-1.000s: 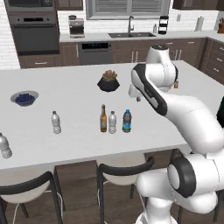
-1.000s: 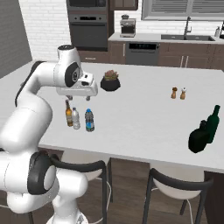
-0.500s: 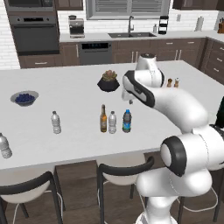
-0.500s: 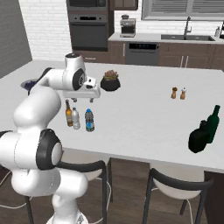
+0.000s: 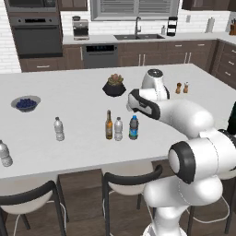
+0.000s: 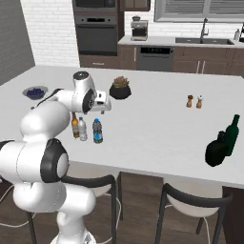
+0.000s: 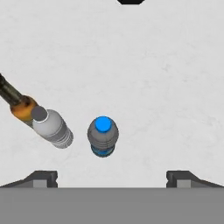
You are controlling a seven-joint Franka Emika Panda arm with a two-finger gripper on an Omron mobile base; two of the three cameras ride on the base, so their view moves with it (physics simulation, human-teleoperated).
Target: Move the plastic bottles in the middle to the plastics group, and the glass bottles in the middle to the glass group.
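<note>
blue-capped bottle (image 7: 103,135) round, ribbed | clear bottle (image 7: 53,127) ribbed | counter (image 7: 144,65) pale, speckled

Island countertop (image 5: 69,92): pale stone-look surface, faintly mottled, matt. Blue-capped bottle (image 7: 103,136): dark ribbed plastic body, smooth blue cap. Water bottle (image 7: 52,127): clear ribbed plastic, dull grey-white cap. Amber bottle (image 5: 109,125): brown glass with a pale paper label. Two dark green bottles (image 6: 224,141): glossy glass. Cabinets (image 5: 147,54): dark wood. Oven (image 5: 37,34): dark, semi-gloss front
</note>
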